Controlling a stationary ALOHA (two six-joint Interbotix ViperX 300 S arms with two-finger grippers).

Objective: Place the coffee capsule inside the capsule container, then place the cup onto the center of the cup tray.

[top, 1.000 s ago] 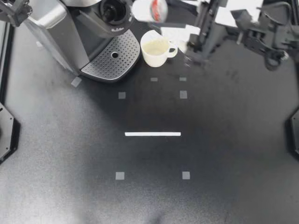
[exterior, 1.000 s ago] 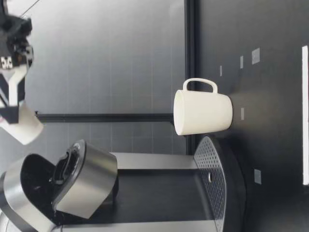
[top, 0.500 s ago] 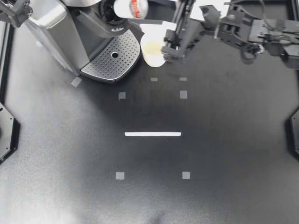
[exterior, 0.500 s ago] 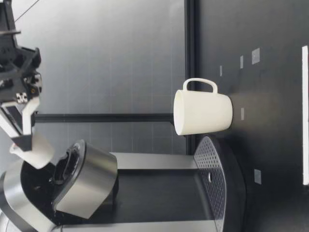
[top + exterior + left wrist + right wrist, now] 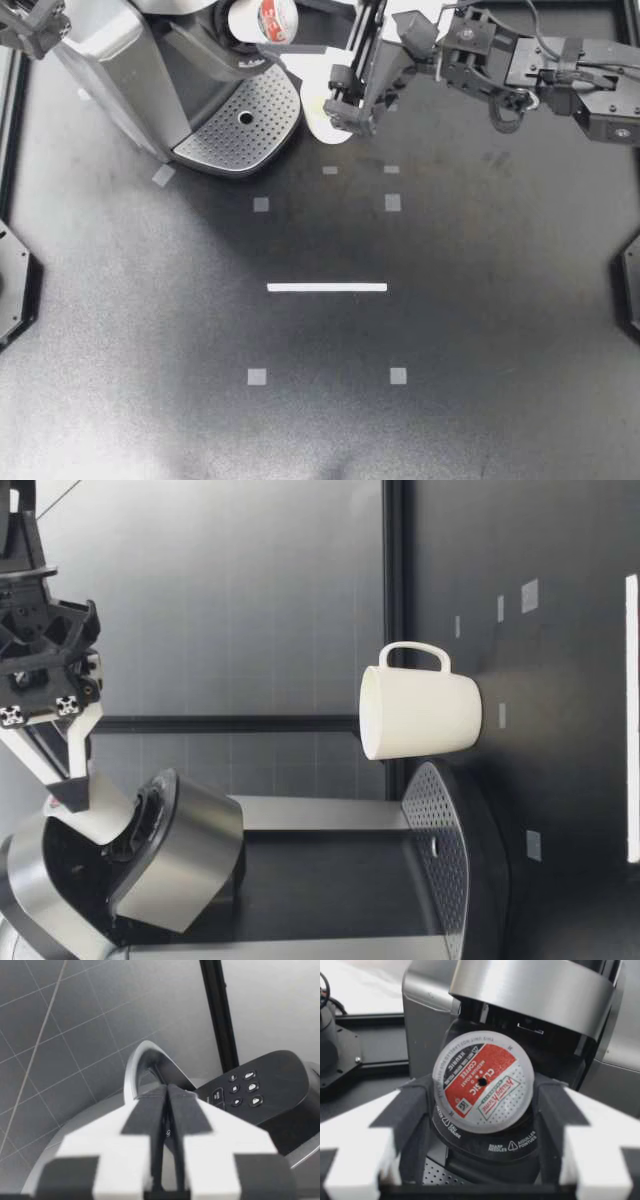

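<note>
My right gripper [image 5: 272, 24] reaches in over the coffee machine [image 5: 130, 60], shut on the coffee capsule [image 5: 268, 16], a white pod with a red and white lid. In the right wrist view the capsule [image 5: 482, 1087] sits between both fingers [image 5: 415, 1110], just above the round black capsule container [image 5: 487, 1147]. The low view shows the capsule [image 5: 105, 815] at the container's mouth under the raised lid [image 5: 180, 855]. The white cup [image 5: 318, 118] stands on the table beside the perforated cup tray [image 5: 240, 120], partly hidden by my right arm. My left gripper [image 5: 35, 22] is shut and empty at the far left corner.
The cup [image 5: 420, 713] stands upright beside the tray [image 5: 450, 860], with its handle turned away from the machine. A white tape line [image 5: 327, 287] and small grey tape squares [image 5: 260, 204] mark the table. In the left wrist view, my left gripper [image 5: 167, 1105] points at the machine's button panel [image 5: 240, 1090].
My right gripper has carried the capsule left across the cup and down to the open capsule container. The cup and the left arm have not moved.
</note>
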